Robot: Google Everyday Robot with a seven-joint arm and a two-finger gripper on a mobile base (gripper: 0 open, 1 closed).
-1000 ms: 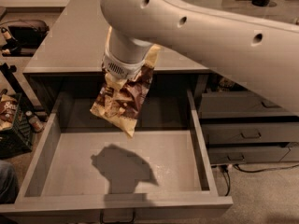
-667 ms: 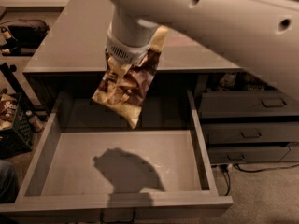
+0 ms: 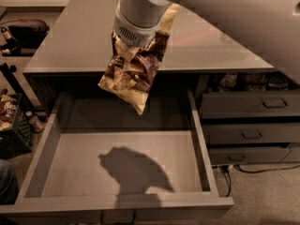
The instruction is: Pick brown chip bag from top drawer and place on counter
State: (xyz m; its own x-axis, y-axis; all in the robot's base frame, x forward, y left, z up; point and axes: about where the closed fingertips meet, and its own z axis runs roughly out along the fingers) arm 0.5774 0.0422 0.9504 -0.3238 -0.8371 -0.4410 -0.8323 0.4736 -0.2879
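Pincer (image 3: 135,41) at the counter (image 3: 79,36) edge hides top of brown chip bag (image 3: 132,76).

The pale grey-white gripper (image 3: 137,37), seen above the front edge of the desk (image 3: 79,41), is clamped on the brown chip bag (image 3: 133,71), which is patterned in dark brown with cream-yellow ends and pictured pale chips. The desk is finished in glossy grey. The top drawer (image 3: 65,172) is coloured pale grey inside and is marked by a dark shadow (image 3: 133,170).
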